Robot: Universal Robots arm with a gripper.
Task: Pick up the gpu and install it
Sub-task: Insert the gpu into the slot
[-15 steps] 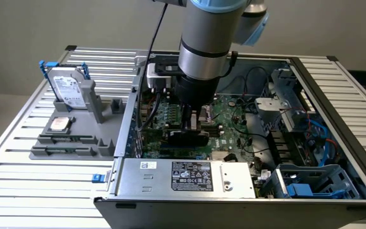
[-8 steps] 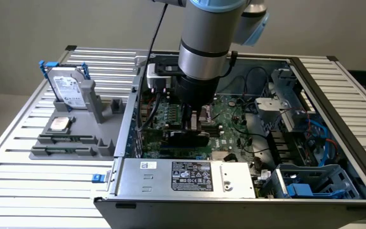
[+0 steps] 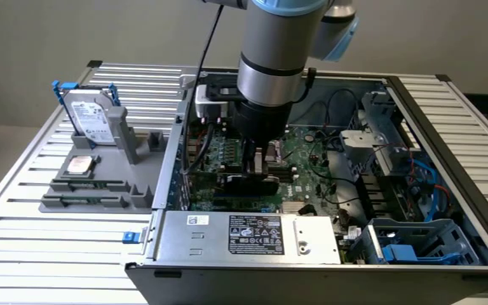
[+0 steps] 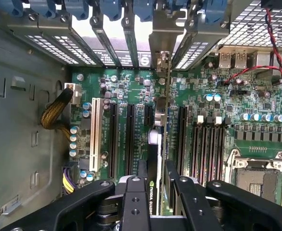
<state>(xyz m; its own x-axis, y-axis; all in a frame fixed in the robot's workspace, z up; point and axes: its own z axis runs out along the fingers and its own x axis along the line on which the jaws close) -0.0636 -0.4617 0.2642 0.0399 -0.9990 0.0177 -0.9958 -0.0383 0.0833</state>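
Closest to us in the wrist view, the end effector (image 4: 156, 174) is closed to a narrow gap on the gpu (image 4: 156, 144). Its two black fingers (image 4: 142, 171) clamp the card's flat faces, one on each side. The card stands on edge, its labelled shroud showing just past the fingertips. It runs away from us over the motherboard (image 4: 131, 82), alongside the long black expansion slots (image 4: 130, 139). At its far end, the silver bracket (image 4: 162, 57) reaches the rear wall of the case, among the row of blue slot latches (image 4: 112, 9).

We judge that the pick-up is done and the install step is in hand, with the card held down inside the open computer case (image 3: 253, 238). We cannot tell whether its connector edge already touches a slot. Seating it would call for keeping the card upright and square to the slot. The bracket must line up with its rear opening, and the push must go straight toward the board.

Further off, in the exterior view, the case sits on the slatted counter (image 3: 23, 254). Toward the counter's edge on the exterior view's left, a grey tray (image 3: 100, 190) holds a hard drive (image 3: 91, 117), well apart from the work.
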